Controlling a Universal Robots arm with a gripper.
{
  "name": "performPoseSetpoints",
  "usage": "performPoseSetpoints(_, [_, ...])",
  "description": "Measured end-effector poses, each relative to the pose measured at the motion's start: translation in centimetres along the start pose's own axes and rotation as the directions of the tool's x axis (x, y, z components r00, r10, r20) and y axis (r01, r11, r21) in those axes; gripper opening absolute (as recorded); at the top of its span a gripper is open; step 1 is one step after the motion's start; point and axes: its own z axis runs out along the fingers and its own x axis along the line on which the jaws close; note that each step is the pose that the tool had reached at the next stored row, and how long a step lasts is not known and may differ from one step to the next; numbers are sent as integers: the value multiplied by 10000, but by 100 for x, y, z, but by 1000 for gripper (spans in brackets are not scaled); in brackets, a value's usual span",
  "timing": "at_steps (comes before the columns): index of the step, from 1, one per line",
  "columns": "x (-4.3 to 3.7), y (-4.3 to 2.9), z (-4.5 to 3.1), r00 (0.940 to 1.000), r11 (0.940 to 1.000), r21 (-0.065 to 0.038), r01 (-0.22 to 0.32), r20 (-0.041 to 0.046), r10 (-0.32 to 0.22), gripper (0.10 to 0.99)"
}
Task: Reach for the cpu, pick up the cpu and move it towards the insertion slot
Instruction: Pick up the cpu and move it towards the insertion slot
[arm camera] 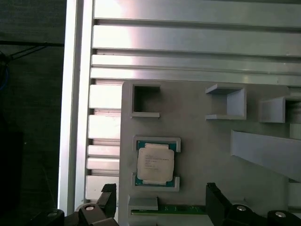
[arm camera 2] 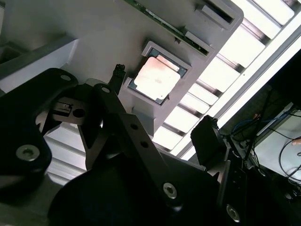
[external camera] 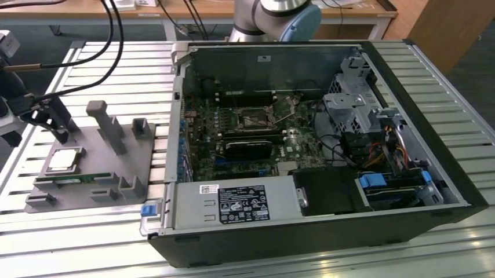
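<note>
The gripper (external camera: 53,124) hangs over the grey fixture plate (external camera: 91,163) with its jaws spread wide and nothing between them. It is clear of the cpu (external camera: 64,160), which lies flat in its nest by the plate's edge on the exterior view's left (silver top up), just beside the green memory stick (external camera: 73,179). In the first wrist view the fingertips (arm camera: 107,197) sit near the cpu (arm camera: 155,163). The insertion slot (external camera: 254,120) sits well apart, mid-board inside the open computer case (external camera: 309,243).

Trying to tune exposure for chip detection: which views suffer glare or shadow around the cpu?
Second wrist view: strong glare whitens the cpu top, and the table slats blow out. First wrist view: the cpu is evenly lit, glare only on the table slats. Exterior view: the cpu looks pale and washed, while the computer case interior sits in shade.
</note>
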Motion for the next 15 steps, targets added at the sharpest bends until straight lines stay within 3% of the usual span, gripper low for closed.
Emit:
performPoseSetpoints(7, [17,-1,55,10000,10000,0,1,1,-1,839])
performPoseSetpoints(15, [21,-5,171,10000,10000,0,1,1,-1,839])
